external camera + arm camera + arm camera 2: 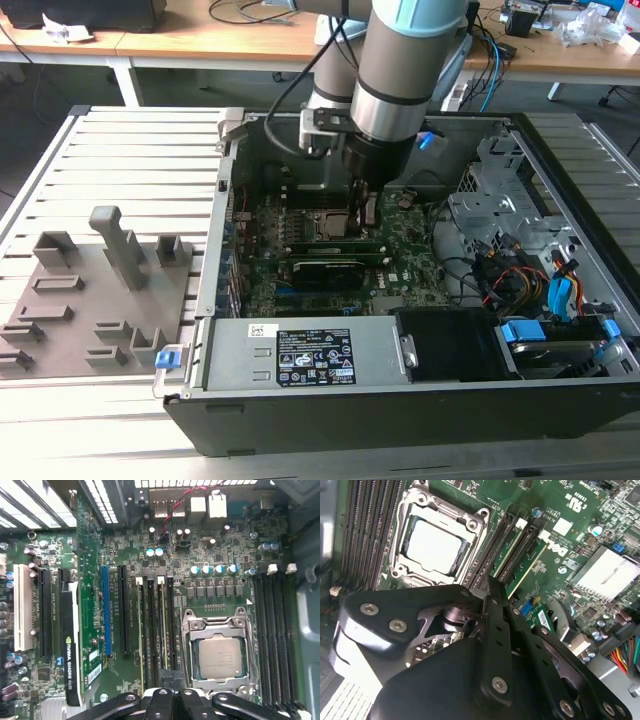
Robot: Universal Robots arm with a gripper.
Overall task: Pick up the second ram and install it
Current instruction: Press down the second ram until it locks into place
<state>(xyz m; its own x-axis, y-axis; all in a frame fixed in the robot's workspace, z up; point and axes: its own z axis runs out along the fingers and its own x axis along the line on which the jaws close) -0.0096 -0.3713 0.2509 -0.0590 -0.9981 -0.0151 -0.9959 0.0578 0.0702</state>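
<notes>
Second ram (530,562) sits long in its slot, one end just under your gripper (488,587); you cannot tell if it grips.

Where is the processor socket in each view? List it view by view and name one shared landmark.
Exterior view: the processor socket sits mid-board inside the open computer case.
Second wrist view: the socket lies between two banks of slots.
First wrist view: the socket lies next to a row of capacitors.
Shared landmark: the long black memory slots alongside the socket.
</notes>
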